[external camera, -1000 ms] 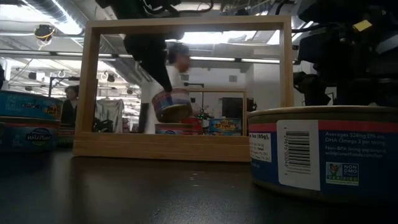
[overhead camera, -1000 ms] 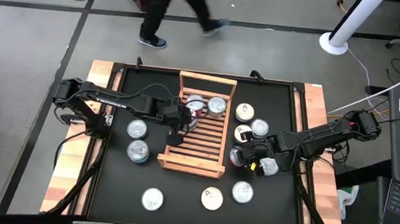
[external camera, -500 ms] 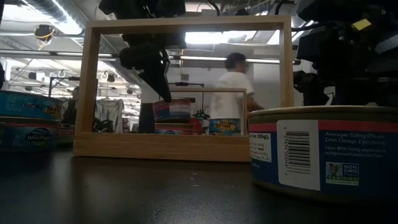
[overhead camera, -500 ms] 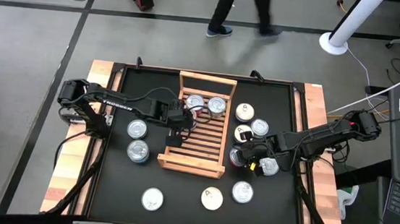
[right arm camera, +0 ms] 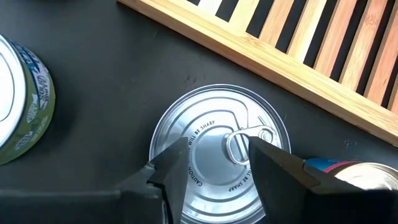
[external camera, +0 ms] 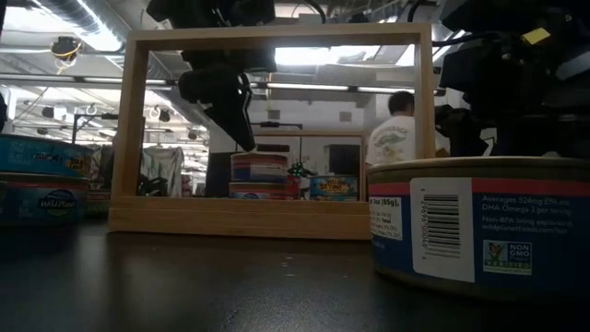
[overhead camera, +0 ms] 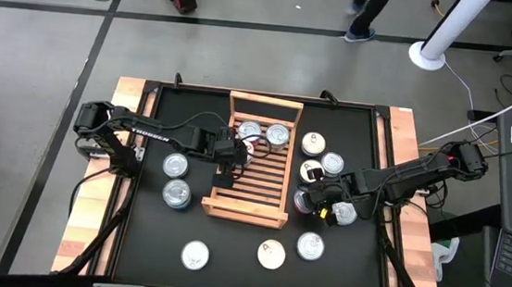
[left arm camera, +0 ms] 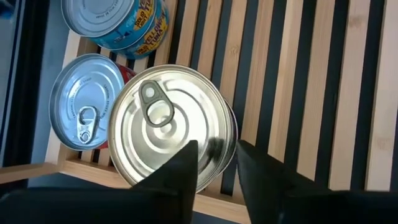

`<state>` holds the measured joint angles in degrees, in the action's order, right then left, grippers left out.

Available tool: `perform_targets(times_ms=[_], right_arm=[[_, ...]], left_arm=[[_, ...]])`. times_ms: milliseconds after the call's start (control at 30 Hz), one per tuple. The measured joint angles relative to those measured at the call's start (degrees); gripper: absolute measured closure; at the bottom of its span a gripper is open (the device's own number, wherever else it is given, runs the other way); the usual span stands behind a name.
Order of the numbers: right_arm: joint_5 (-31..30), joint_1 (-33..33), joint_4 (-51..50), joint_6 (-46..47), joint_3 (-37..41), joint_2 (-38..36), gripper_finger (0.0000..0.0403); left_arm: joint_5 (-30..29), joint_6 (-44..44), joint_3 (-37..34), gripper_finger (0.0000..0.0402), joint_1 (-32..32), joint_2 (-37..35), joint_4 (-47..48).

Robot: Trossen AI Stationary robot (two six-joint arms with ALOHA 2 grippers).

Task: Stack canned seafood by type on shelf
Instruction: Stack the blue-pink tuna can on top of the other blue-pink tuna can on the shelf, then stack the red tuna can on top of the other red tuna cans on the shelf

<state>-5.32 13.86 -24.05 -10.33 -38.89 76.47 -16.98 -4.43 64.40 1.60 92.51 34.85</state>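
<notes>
The whole table (overhead camera: 246, 254) and both arms are seen from straight above in the high view. The table top is crossed at surface level in the low view, with the wooden rack (external camera: 281, 217) framed and the room seen behind. The rack's slats (left arm camera: 311, 93) are looked down on from close by in the left wrist view; its edge (right arm camera: 298, 68) is shared with the right wrist view, also taken close above the table.

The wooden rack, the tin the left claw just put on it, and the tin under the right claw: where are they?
shelf (overhead camera: 269, 189), high view, bare slats.
stacked tin (left arm camera: 171, 127), left wrist view, silver lid.
tin on the table (right arm camera: 214, 149), right wrist view, lid beside the pull ring.
</notes>
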Motion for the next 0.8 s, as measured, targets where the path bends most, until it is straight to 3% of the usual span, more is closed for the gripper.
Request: perform_targets(times_ms=[200, 800], right_arm=[[0.01, 0.00, -0.27, 1.58, 0.00, 0.00, 0.0237], [2.95, 0.00, -4.00, 0.31, 0.00, 0.00, 0.0237]], left_arm=[[-0.02, -1.70, 1.08, 0.0275, -1.18, 0.00, 0.25], [-0.02, -1.99, 1.44, 0.0274, -1.62, 0.00, 0.41]])
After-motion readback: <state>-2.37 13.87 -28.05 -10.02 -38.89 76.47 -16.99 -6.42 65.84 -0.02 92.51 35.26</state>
